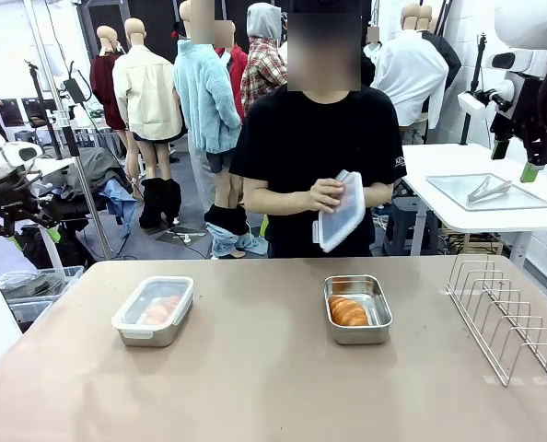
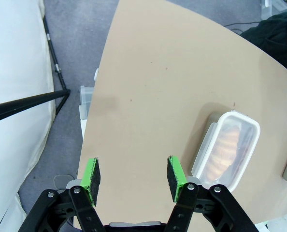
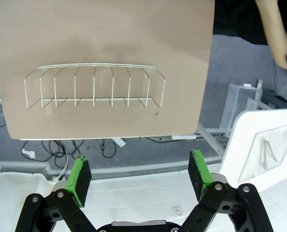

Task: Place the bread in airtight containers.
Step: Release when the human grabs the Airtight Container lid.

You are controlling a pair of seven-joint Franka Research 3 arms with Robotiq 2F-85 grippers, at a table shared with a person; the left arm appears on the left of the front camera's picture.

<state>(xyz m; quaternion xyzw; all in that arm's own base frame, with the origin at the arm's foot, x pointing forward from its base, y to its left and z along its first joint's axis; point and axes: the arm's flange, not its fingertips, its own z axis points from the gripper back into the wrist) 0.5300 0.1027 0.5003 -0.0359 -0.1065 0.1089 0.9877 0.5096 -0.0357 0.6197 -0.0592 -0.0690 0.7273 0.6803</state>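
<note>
Two claws, left claw (image 2: pixel 133 180) and right claw (image 3: pixel 139 179), gape empty; no writing is legible.

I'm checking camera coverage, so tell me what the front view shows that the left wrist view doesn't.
Only the front view has the person's hands holding a clear lid, the open container with a croissant inside, and the wire rack. Only the left wrist view has the left gripper up close, jaws open and empty above the table edge, plus the floor beside it. Both show the lidded container with a croissant inside, sitting on the tan table.
</note>
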